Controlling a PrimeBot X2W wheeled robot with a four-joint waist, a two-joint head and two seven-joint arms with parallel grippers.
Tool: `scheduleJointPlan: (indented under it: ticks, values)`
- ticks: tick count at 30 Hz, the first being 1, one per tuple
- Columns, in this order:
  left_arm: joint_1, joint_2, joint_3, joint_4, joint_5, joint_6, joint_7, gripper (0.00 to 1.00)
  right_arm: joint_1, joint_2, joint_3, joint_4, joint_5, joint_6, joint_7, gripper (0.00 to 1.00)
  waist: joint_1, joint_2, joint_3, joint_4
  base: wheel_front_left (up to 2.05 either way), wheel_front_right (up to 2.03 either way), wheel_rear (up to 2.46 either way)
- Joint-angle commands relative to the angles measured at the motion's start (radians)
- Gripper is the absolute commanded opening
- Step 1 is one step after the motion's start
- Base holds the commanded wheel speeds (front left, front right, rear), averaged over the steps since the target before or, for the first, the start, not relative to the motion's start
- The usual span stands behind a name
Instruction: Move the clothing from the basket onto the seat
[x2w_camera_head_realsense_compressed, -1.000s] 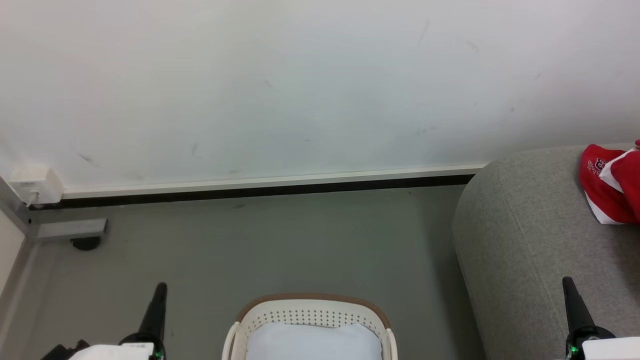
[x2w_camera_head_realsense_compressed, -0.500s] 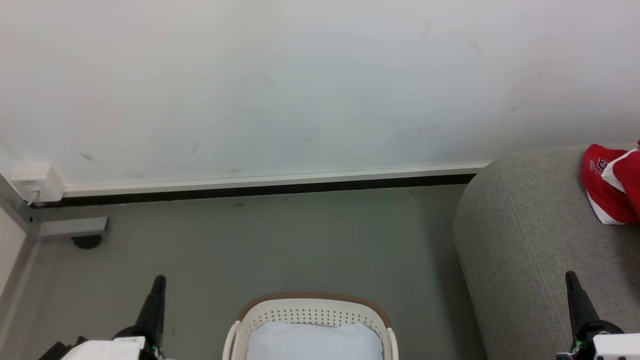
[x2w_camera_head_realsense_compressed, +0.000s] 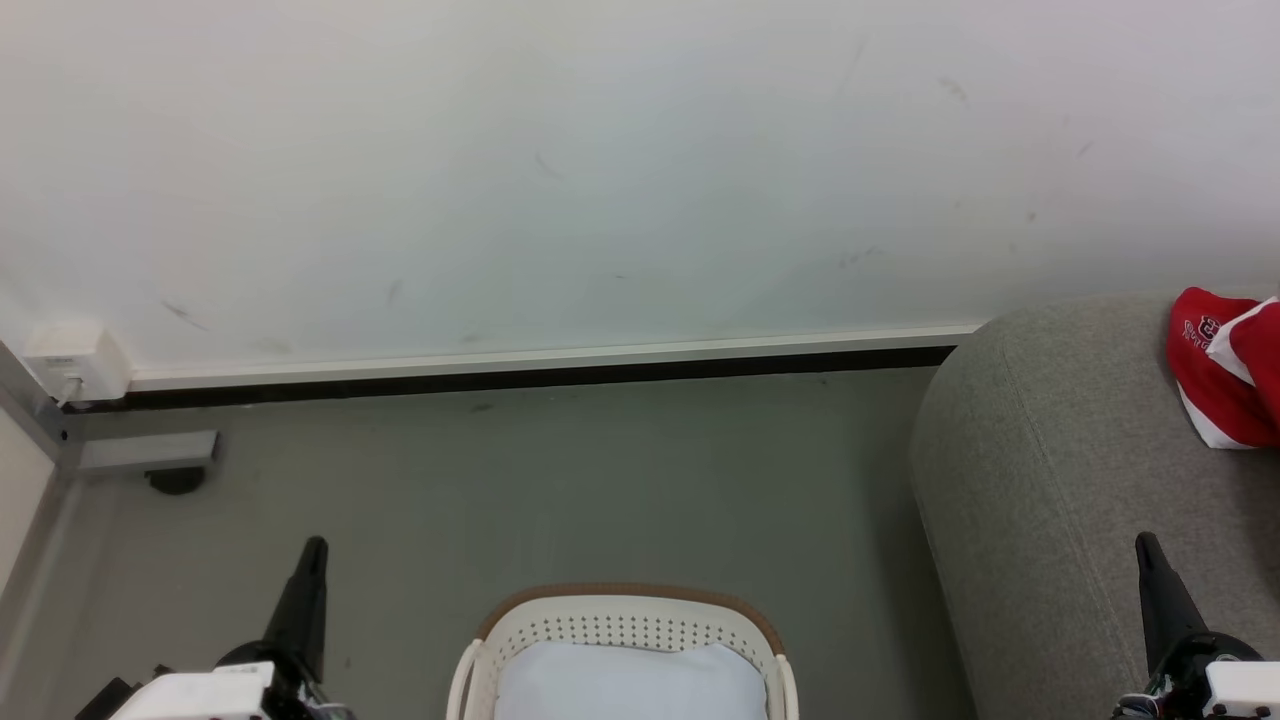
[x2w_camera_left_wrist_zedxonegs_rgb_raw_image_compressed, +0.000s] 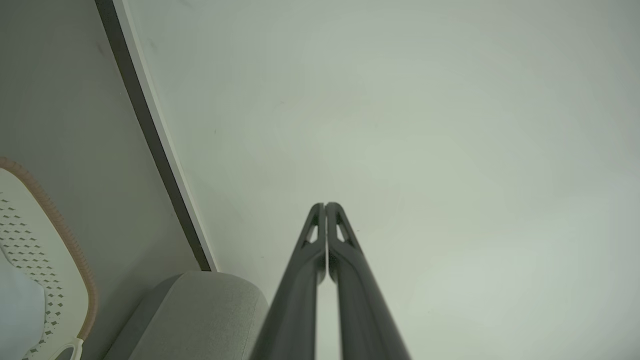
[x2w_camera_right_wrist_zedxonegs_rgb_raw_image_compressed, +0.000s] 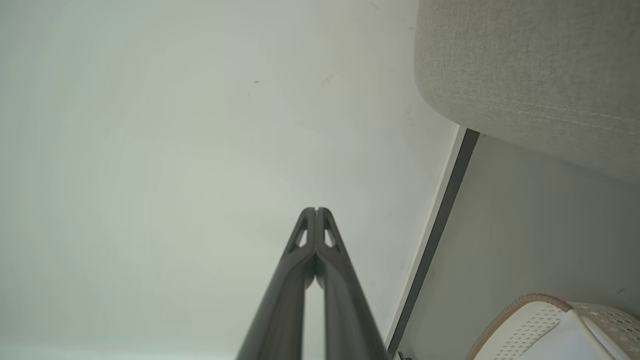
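Head view: I am seeing the clothing (x2w_camera_head_realsense_compressed: 1225, 375) lying bunched on the seat (x2w_camera_head_realsense_compressed: 1050, 460) at 3 o'clock, red with white trim and a small dark crest showing. The basket (x2w_camera_head_realsense_compressed: 620, 632) is sitting on the grey floor (x2w_camera_head_realsense_compressed: 560, 480) at 6 o'clock, well apart from the clothing, and is holding a pale cushion (x2w_camera_head_realsense_compressed: 630, 685). The left hand (x2w_camera_head_realsense_compressed: 314, 548) is pointing up at 7 o'clock. The right hand (x2w_camera_head_realsense_compressed: 1147, 545) is pointing up at 5 o'clock, against the seat's rounded arm. In both wrist views the fingers are pressing together tip to tip, clenched on nothing and aiming at the white wall (x2w_camera_left_wrist_zedxonegs_rgb_raw_image_compressed: 450, 125). Neither hand is touching basket or clothing.
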Motion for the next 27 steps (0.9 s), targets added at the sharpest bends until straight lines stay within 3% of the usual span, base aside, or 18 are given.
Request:
scheduleJointPlan:
  ticks: [1,27]
  values:
    - [-0.011,0.007,0.004,0.001,-0.015,-0.007,0.005,0.00,-0.012,-0.004,-0.003,-0.005,0.006,-0.002,0.005,0.00,0.0000,0.0000,0.000,0.000,0.00,0.00,0.00]
    - [-0.011,0.007,0.003,0.001,-0.015,-0.006,0.004,0.00,-0.013,-0.001,-0.006,-0.004,0.001,-0.002,0.007,0.00,0.0000,0.0000,0.000,0.000,0.00,0.00,0.00]
